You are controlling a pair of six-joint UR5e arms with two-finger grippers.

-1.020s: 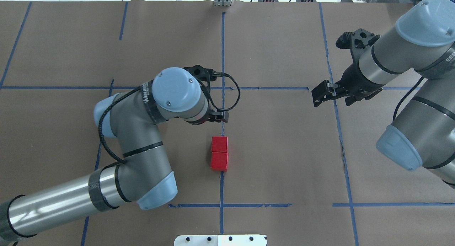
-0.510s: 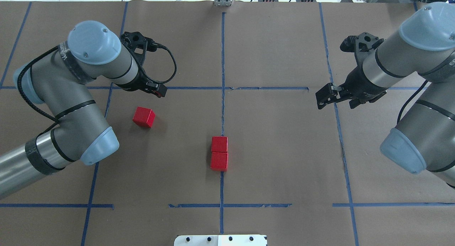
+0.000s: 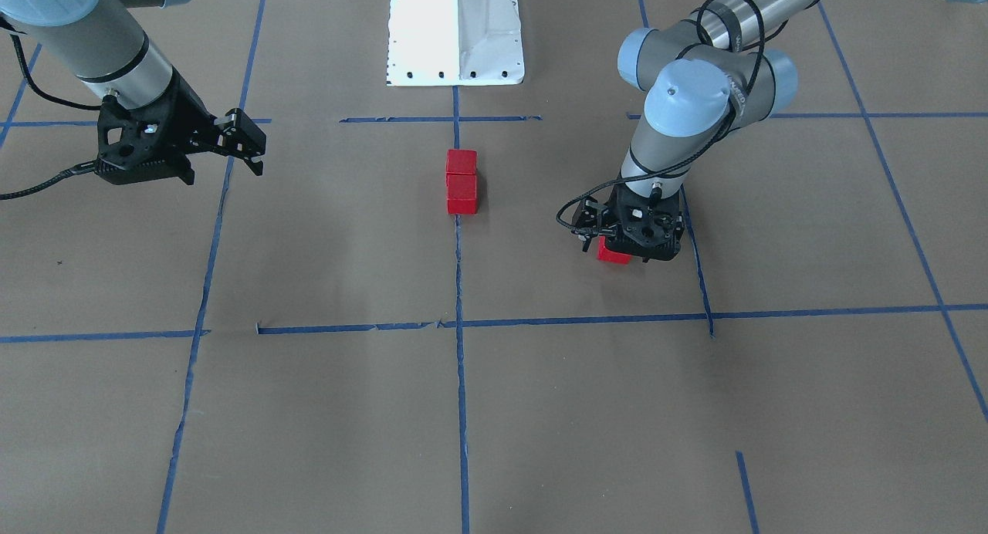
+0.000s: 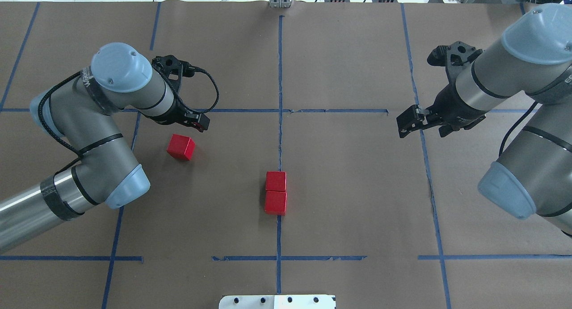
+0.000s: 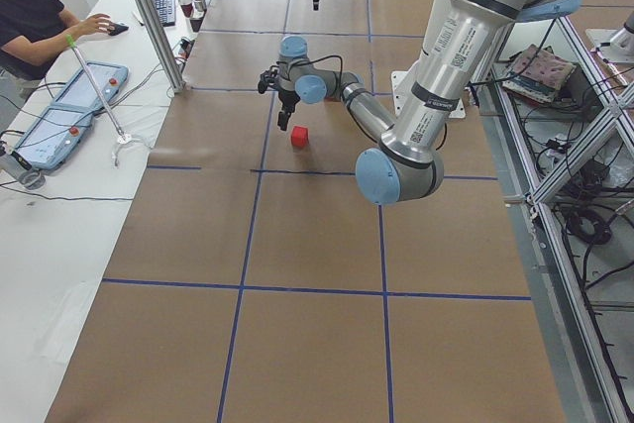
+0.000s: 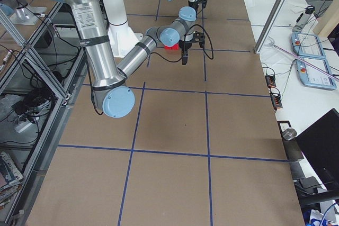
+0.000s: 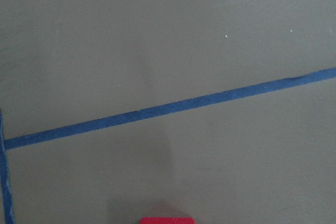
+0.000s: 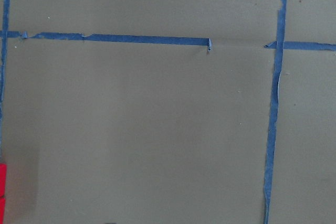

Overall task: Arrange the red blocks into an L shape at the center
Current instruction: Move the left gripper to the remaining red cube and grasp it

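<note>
**Two red blocks joined at centre, a third apart at left**

At the bottom edge of the overhead view the white base plate [image 4: 277, 301] is seen. Above it, at mid-frame, the nearer red block [image 4: 275, 202] is set on the vertical blue tape line [image 4: 279, 77]. The farther red block [image 4: 275, 181] is pressed against its far face, in line with it. The third red block [image 4: 181, 147] is found well apart from that pair, up and to the left, on the brown paper [image 4: 348, 175], turned askew to the grid. The left gripper [image 4: 199, 121] is held just beyond this block, left of centre. In the exterior left view it is seen hanging above the block without touching it, and only a red edge of the block is caught at the bottom of the left wrist view. Its jaws are spread wide. On the right of the frame, at like depth, the right gripper [image 4: 405, 123] is held over another tape line, its jaws seen parted with nothing between them.
</note>
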